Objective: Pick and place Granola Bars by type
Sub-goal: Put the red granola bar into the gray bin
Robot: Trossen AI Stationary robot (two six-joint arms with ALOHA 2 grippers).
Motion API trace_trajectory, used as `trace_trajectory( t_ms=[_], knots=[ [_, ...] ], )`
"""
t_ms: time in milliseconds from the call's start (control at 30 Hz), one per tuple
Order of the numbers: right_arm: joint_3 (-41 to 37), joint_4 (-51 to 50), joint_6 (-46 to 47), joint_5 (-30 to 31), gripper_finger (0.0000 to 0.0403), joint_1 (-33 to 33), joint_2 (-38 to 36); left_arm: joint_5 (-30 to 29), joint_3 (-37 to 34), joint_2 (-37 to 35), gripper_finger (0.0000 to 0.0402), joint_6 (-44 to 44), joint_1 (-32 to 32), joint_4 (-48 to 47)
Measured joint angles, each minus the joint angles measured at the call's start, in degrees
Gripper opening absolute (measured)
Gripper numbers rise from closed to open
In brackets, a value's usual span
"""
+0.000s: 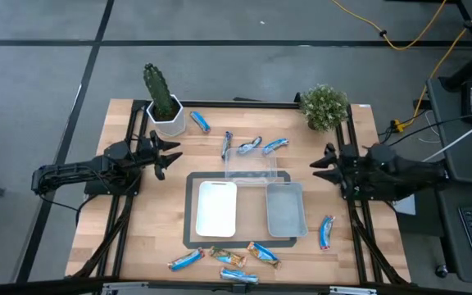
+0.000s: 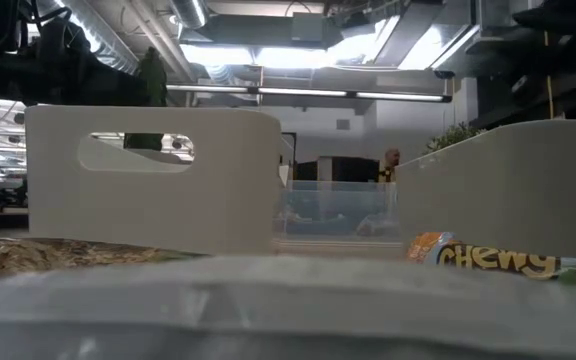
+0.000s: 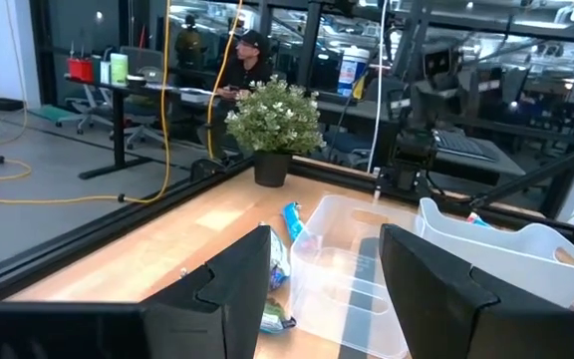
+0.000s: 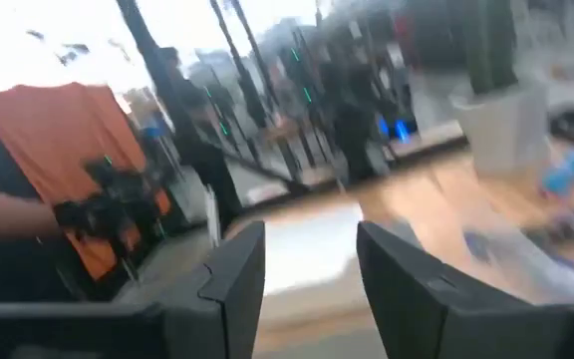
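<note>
Granola bars in shiny wrappers lie flat on the wooden table. A blue one (image 1: 199, 122) is beside the cactus pot. Three blue-silver ones (image 1: 248, 146) lie along the far side of a clear tray (image 1: 251, 164). A blue-red bar (image 1: 326, 231) is right of the grey tray (image 1: 285, 209). Several bars (image 1: 229, 258) lie at the near edge, one reading "Chewy" (image 2: 498, 260). A white tray (image 1: 216, 207) sits left of the grey one. My left gripper (image 1: 170, 158) (image 3: 322, 289) hovers open left of the trays. My right gripper (image 1: 318, 162) (image 4: 307, 269) hovers open on their right.
A cactus in a white pot (image 1: 162, 102) stands at the far left corner and a bushy potted plant (image 1: 324, 106) at the far right. The trays rest over a dark rectangular outline. Bare wood shows between each gripper and the trays. A person (image 3: 247, 60) sits beyond the table.
</note>
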Motion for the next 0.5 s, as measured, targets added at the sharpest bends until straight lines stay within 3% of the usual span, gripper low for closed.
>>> trace_trajectory(
  t_ms=[167,500],
  knots=[
    [18.47,-21.68,4.41,2.40,0.0154,1.84,11.31,-0.02,0.00,0.00,0.0182,3.29,0.00,-0.30],
    [45.11,-44.77,22.97,-3.30,0.0091,11.14,45.65,-0.02,0.00,0.00,0.0182,4.32,0.00,-2.01]
  ],
)
